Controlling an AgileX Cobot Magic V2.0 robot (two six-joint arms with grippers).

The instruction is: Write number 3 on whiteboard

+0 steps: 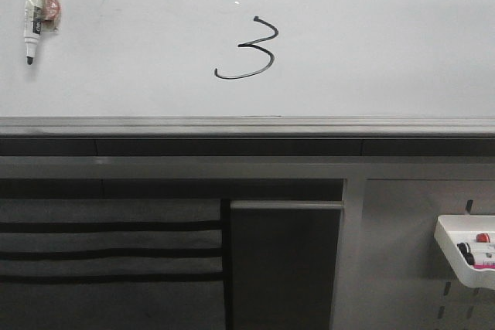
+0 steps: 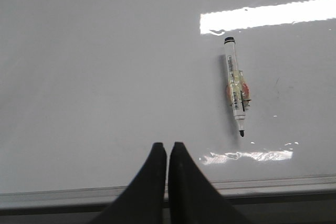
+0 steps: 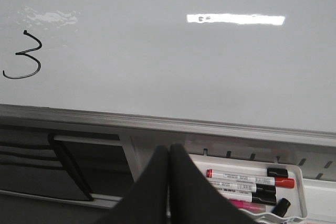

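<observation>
A black hand-drawn number 3 [image 1: 251,50] stands on the glossy whiteboard [image 1: 371,44], near its middle; it also shows in the right wrist view [image 3: 23,57]. A white marker with a black tip [image 1: 33,10] sticks upright on the board at the far left, tip down; the left wrist view shows it too [image 2: 235,86]. My left gripper [image 2: 168,148] is shut and empty, back from the board near its grey lower rail [image 2: 273,184]. My right gripper [image 3: 169,149] is shut and empty, below the rail. Neither gripper shows in the front view.
A white tray [image 1: 458,256] with several markers hangs on the grey perforated panel at the lower right; it also shows in the right wrist view [image 3: 302,184]. Grey shelves and a dark upright panel [image 1: 285,264] lie below the rail.
</observation>
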